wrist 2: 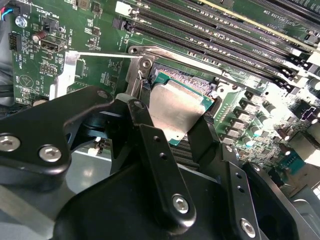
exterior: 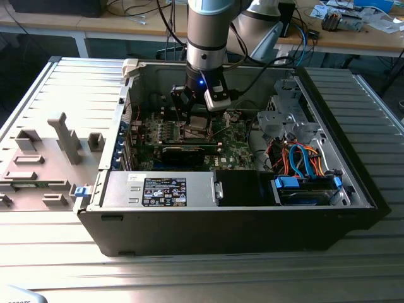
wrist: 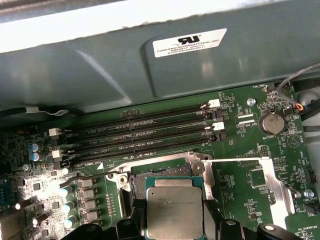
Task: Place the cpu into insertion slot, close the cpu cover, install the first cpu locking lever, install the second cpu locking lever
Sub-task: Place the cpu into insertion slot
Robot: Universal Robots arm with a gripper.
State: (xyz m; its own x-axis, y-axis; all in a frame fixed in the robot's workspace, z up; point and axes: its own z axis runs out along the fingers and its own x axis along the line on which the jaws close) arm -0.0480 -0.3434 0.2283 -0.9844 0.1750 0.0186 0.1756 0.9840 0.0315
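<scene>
My gripper [exterior: 192, 117] reaches down into the open computer case over the green board. It is shut on the cpu [wrist 2: 175, 107], a pale metallic square plate pinched between two black fingers [wrist 2: 150, 135]. The cpu [wrist: 175, 212] hangs tilted just over the insertion slot [wrist: 165, 174], a dark square recess with a silvery rim. What looks like the cpu cover [wrist 2: 165, 54], a silvery frame, stands raised along one edge of the slot. A thin wire locking lever [wrist: 235, 160] lies swung out beside the slot. In the exterior view the slot area shows below the gripper.
Black memory slots [wrist: 145, 132] run beside the slot, below the grey case wall [wrist: 150, 65]. A long black card [exterior: 183, 153] crosses the board in front of the gripper. A power supply [exterior: 164, 189] and a drive cage with blue cables [exterior: 303, 183] line the case front.
</scene>
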